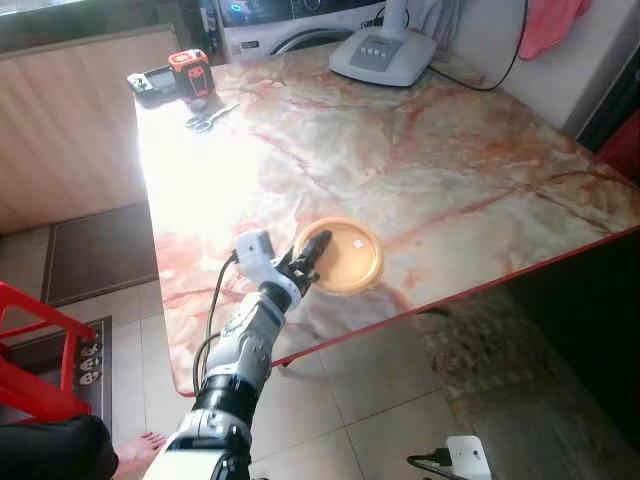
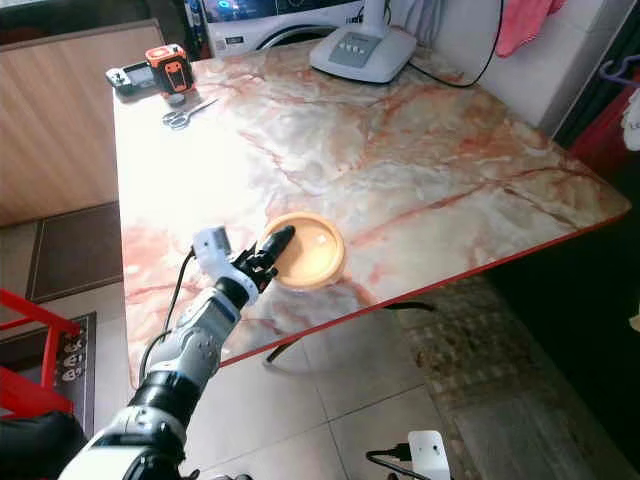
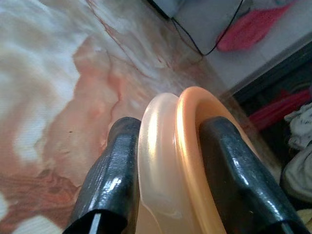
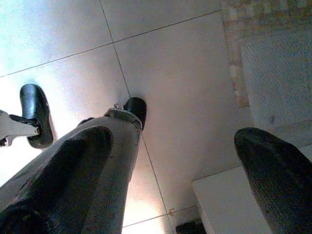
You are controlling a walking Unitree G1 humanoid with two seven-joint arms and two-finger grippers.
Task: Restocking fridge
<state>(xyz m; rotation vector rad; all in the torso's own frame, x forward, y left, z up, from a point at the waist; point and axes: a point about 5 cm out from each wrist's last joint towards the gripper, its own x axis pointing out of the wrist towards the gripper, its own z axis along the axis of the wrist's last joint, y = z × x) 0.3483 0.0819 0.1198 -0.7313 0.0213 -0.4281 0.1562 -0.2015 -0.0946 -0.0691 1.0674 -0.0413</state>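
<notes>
Gripping the orange plate [image 1: 340, 255] by its near rim just above the marble table [image 1: 450, 150], left gripper [image 1: 308, 258] partly hides it; right gripper [image 4: 175, 161] hangs spread.

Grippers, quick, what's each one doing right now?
Left gripper: closed on the orange plate's rim at the marble table.
Right gripper: open, holding nothing.
</notes>
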